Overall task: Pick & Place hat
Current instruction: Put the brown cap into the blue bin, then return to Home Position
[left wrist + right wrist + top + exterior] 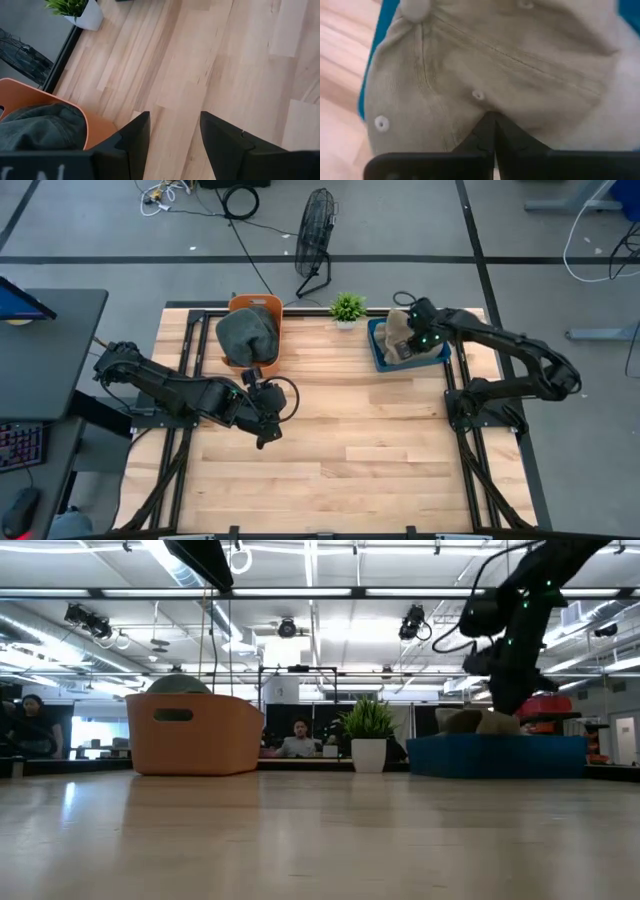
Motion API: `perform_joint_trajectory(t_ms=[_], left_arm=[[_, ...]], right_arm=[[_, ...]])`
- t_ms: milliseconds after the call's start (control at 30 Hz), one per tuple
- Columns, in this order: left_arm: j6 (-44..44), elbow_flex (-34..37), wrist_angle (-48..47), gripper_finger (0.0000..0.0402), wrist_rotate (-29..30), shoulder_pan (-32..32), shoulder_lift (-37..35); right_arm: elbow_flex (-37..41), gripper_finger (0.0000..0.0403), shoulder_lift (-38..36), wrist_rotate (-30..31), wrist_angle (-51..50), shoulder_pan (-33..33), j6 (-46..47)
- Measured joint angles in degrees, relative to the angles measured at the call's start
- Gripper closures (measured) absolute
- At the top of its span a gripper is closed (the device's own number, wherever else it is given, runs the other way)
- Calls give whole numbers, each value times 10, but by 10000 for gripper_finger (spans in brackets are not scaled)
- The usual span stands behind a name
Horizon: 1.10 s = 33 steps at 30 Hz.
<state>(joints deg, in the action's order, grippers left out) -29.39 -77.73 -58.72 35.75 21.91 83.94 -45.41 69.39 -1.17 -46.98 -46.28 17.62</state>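
A tan hat lies in the blue tray at the table's far right; in the low view the tan hat shows just above the tray's wall. My right gripper is down on it from above, shut on its cloth. A dark green hat fills the orange bin at the far left. My left gripper hovers open above bare wood just near-right of that bin, and its fingers frame only table. My right gripper is shut on the tan hat's crown, on a panel beside an eyelet, coming from above and pointing down. The shut fingertips cover the place of contact, so the fold or layers cannot be told. The hat rests in the blue tray.
A small potted plant stands at the far edge between bin and tray. The near half of the wooden table is bare. Black frame rails run along the table's sides. People sit in the room behind the table in the low view.
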Motion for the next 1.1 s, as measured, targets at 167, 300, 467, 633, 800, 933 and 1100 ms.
perform_joint_trajectory(t_ms=[167, 300, 467, 633, 800, 933, 1100], left_arm=[[0, 0, 1, 225, 0, 0, 0], [0, 0, 15, 225, 0, 0, 0], [-2, 0, 18, 225, 0, 0, 0], [-13, -3, 22, 225, 0, 0, -10], [-30, -20, 23, 225, 0, 0, -40], [-31, -31, 30, 225, 0, 0, -77], [-61, -31, 45, 225, 3, 0, -127]], right_arm=[[49, 400, 17, 0, 72, 0, 29], [74, 401, 23, 0, 110, 0, 29], [58, 401, 13, -5, 73, 0, 29], [-9, 402, -20, -9, 6, 0, 5], [-88, 402, -63, -8, -32, 8, -12], [-142, 403, -97, -8, -41, 27, -32], [-190, 403, -143, -11, -43, 65, -35]])
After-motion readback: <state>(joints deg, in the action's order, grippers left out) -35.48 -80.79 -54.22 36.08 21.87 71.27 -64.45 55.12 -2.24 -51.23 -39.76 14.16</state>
